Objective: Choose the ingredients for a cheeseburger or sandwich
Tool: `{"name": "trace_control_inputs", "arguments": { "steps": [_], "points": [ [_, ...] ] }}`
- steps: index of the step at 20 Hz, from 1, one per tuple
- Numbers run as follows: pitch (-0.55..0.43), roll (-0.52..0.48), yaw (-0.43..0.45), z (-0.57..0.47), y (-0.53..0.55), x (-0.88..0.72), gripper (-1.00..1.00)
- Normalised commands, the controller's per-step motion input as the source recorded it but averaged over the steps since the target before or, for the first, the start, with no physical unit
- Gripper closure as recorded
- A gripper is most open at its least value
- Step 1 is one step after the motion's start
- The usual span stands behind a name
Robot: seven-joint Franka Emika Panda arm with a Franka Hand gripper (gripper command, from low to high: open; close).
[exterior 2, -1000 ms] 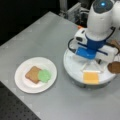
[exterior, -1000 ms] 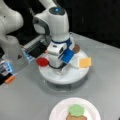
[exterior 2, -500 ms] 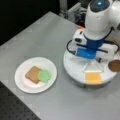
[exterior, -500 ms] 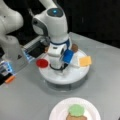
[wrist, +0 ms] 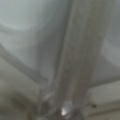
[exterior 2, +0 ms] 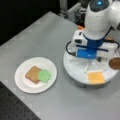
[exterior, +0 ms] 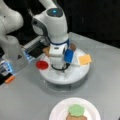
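Observation:
My gripper [exterior: 59,68] hangs low over the middle of the white segmented tray [exterior: 75,75], its fingertips hidden by the hand's body. Ingredients lie around the tray's rim: a red disc [exterior: 42,65], a yellow cheese square [exterior: 85,59], a dark brown patty [exterior: 72,46] and a tan toast square [exterior: 46,50]. In a front view the cheese [exterior 2: 96,77] and patty [exterior 2: 115,63] lie to the hand's right. The sandwich [exterior 2: 37,75] on the white plate [exterior 2: 23,83] is one toast square with a green disc [exterior 2: 45,75] on it. The wrist view shows only blurred white tray surface, very close.
The arm's white base [exterior: 11,37] stands at a front view's left, with a grey box [exterior: 35,47] behind the tray. An orange piece [exterior: 10,79] lies at the table's left edge. Bare grey table [exterior 2: 50,35] lies between plate and tray.
The hand has kept its height over the tray. The food pieces on the tray have moved round with it; those on the plate have not moved.

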Motion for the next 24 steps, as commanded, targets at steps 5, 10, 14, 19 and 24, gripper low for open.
{"name": "trace_control_inputs", "arguments": {
  "steps": [5, 10, 14, 19, 24],
  "points": [
    [-0.219, 0.071, 0.367, -0.2, -0.16, -0.24, -1.0],
    [-0.184, 0.12, 0.361, -0.19, -0.19, -0.21, -1.0],
    [-0.154, 0.158, 0.298, -0.19, -0.2, -0.2, -1.0],
    [-0.145, 0.172, 0.356, -0.19, -0.22, -0.15, -1.0],
    [-0.12, 0.164, 0.408, -0.16, -0.23, -0.04, -1.0]
  ]
}}
